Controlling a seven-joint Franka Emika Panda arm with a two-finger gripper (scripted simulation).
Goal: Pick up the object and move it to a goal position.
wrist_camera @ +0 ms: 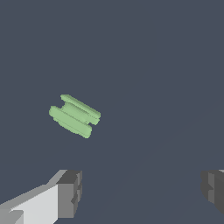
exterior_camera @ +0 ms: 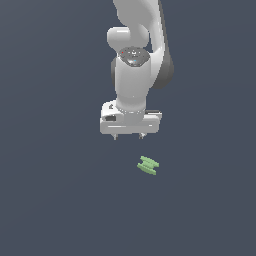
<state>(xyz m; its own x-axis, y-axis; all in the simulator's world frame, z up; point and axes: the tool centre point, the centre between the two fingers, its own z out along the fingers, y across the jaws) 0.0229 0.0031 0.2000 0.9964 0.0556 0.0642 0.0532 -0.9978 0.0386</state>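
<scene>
Object and scene: a light-green object lay alone on a plain dark blue-grey floor [exterior_camera: 50,200], with one white robot arm above it.
Floor: it filled both views as a flat, even surface, without markings or edges.
Arm: the white arm [exterior_camera: 132,75] came down from the top of the exterior view, its wrist pointing straight down at the floor.
Gripper: the gripper [exterior_camera: 128,135] hung below the wrist on a wide white body, clear of the floor and holding nothing.
Jaws: they stood wide apart, with bare floor showing in the gap between them in the wrist view.
Fingertips: the dark grey fingertips [wrist_camera: 70,194] showed at both sides of the wrist view, and as two short stubs under the gripper body in the exterior view.
Object: the object [exterior_camera: 148,165] [wrist_camera: 75,115] lay flat on the floor, apart from the gripper and untouched, a little toward the exterior view's right of the gripper and lower in that picture.
Object shape: two short parallel bars were joined by a cross link, set at a slant, and the piece was much smaller than the gripper.
</scene>
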